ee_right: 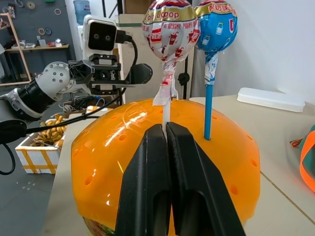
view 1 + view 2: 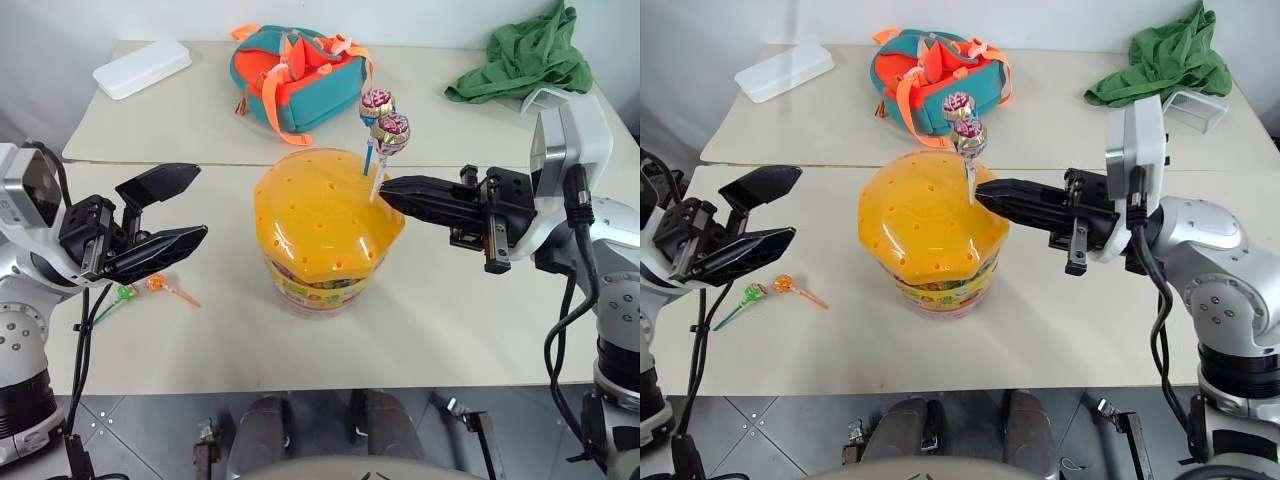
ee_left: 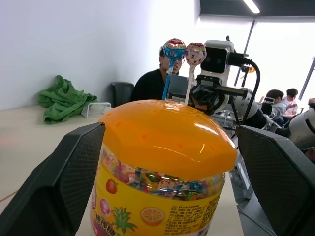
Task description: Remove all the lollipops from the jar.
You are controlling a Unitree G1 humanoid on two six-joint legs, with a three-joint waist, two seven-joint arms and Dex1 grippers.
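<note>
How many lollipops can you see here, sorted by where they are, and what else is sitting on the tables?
Lollipops standing in the jar lid: 2, white-stick and blue-stick
Lollipops lying on the table: 2, green and orange
Jars: 1
Teal-and-orange bags: 1
White boxes: 1
Green cloths: 1
Total: 8 things, 4 of them lollipops

Two lollipops (image 2: 388, 120) in jar (image 2: 322, 215) lid; two (image 2: 142, 288) on table (image 2: 450, 330) left.

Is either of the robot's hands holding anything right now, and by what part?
Yes. The right hand is pinching the white-stick lollipop by its stick, just above the jar's lid. The left hand is open, holding nothing.
</note>
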